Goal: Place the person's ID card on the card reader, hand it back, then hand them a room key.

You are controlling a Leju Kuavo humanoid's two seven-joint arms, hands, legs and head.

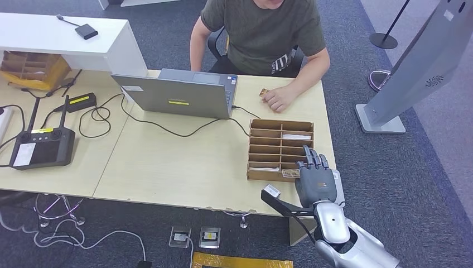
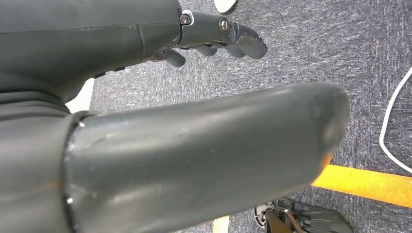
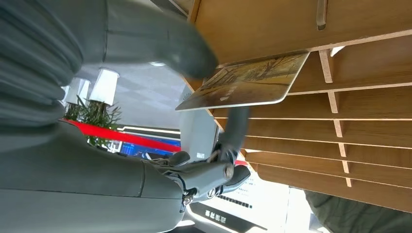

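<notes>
At the wooden organizer [image 1: 280, 149] on the worktop [image 1: 184, 162], my right robot hand [image 1: 317, 181] pinches a room key [image 3: 248, 81]. Handing it to the person [image 1: 262, 33] remains, I judge; my left robot hand [image 2: 214, 41] hangs empty, fingers apart.

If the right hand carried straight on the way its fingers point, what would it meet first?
Most likely the wooden slotted organizer: the right hand points into it, already pinching a card at the near slots. Depth is uncertain.
</notes>
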